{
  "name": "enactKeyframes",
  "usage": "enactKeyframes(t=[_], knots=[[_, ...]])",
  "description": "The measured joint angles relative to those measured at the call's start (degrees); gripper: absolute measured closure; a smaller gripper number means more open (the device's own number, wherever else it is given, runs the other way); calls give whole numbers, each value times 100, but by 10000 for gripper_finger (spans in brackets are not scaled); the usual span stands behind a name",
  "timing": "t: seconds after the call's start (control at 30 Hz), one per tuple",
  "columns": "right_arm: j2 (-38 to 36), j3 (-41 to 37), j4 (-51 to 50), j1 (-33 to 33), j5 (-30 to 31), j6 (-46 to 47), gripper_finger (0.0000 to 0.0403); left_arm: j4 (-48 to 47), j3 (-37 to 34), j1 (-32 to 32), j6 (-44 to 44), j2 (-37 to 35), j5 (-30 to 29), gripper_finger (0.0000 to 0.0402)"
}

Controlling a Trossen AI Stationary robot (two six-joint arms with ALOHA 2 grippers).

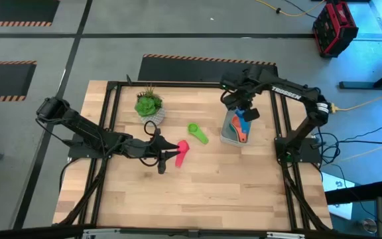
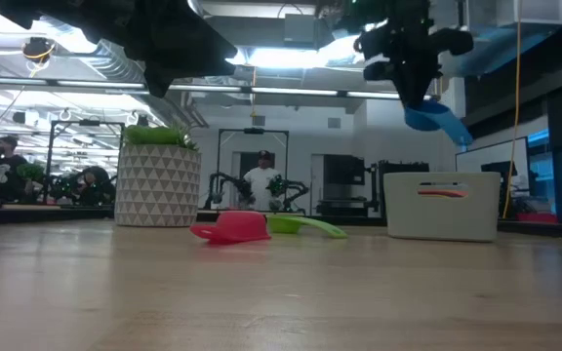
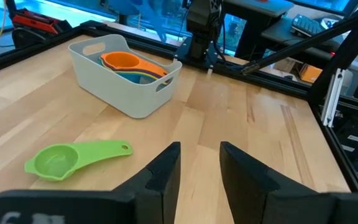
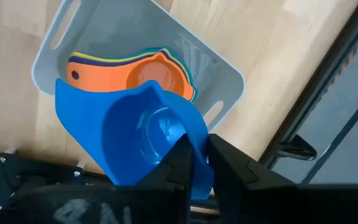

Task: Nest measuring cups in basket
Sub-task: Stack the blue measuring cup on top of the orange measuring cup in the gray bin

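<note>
My right gripper [image 4: 201, 163] is shut on the blue measuring cup [image 4: 135, 134] and hovers above the pale grey basket [image 1: 229, 136] at the table's right side. Inside the basket [image 4: 185, 43] the orange cup [image 4: 148, 73] lies on top of a nested stack of other cups. The green cup [image 1: 197, 133] and the red cup [image 1: 181, 151] lie on the table near its middle. My left gripper [image 3: 201, 168] is open, raised above the table beside the red cup, facing the green cup [image 3: 73, 158] and the basket [image 3: 126, 74]. My right gripper pinches the blue cup's bowl wall at its rim [image 4: 199, 149], one finger [image 4: 182, 163] apparently inside the bowl and the other outside. The fingers point down from above. The cup [image 2: 437, 117] is lifted clear, hanging tilted below the fingers above the basket [image 2: 442, 207].
A white patterned pot with a green plant [image 1: 149, 106] stands near the table's far edge, left of centre. A black frame [image 1: 115, 99] runs along the table's sides. Bare wood lies toward the near edge. A person [image 2: 261, 185] stands in the room beyond.
</note>
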Motion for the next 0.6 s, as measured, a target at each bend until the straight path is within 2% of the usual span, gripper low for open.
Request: enactKeyframes(t=[0.3,0.47,0.6], knots=[[660,0,2,-111,-4,-2,356,-13,0,0,-2,0,35,295],[968,0,4,-111,-324,-2,356,-11,0,-2,-2,0,46,295],[1203,0,2,-110,-350,-2,356,-13,0,-1,-2,0,46,297]])
